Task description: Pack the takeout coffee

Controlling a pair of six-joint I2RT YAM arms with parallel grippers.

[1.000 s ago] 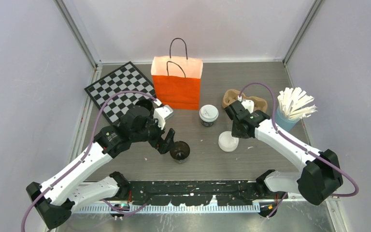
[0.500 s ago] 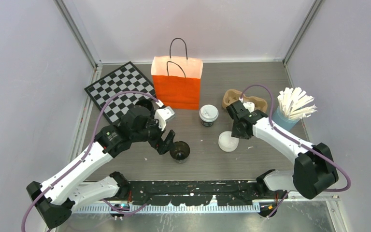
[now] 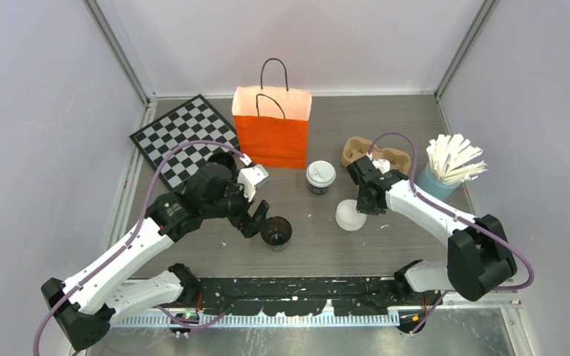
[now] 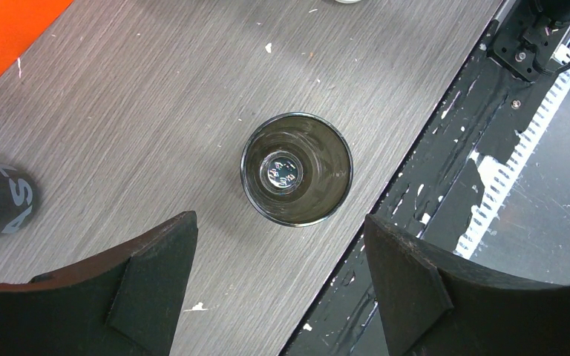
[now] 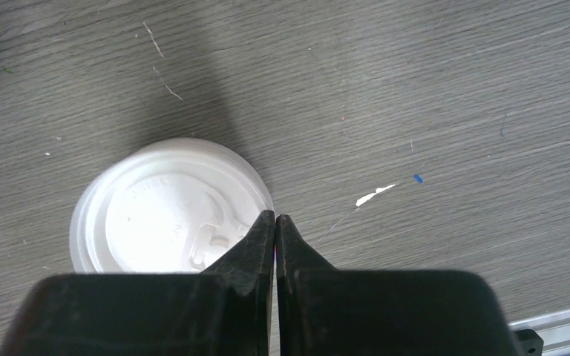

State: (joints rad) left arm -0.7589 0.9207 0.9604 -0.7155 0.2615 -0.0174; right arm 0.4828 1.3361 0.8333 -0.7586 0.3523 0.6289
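While both arms hang low over the tabletop [image 3: 319, 252], I'm reading L to R. Checkerboard [image 3: 185, 137] lies flat at far left. Left fingers [image 3: 256, 216] are spread wide and released, holding nothing. Black lidless cup [image 4: 297, 168] stands upright just beyond their tips. On the wrist cam it's centred on the gap and touches neither finger, close to the tabletop's near edge. Orange bag [image 3: 272, 130] stands upright at the back, handles up.

Takeout coffee [image 3: 320, 176] stands upright w/ its white sip lid on, just off the bag's near right corner, btwn the two arms. It's apart from both sets of fingers: the left ones are off to its left and nearer me, the right ones near on its right, no contact.

Loose white lid [image 5: 167, 211] lies flat on the tabletop. Right fingers [image 5: 275, 222] are clenched tip to tip w/ nothing seen btwn them, tips over that lid's right rim; can't tell if they touch it. Cardboard carrier [image 3: 375, 152] sits behind the right wrist. Blue cup of stirrers [image 3: 435, 185] stands at far right.
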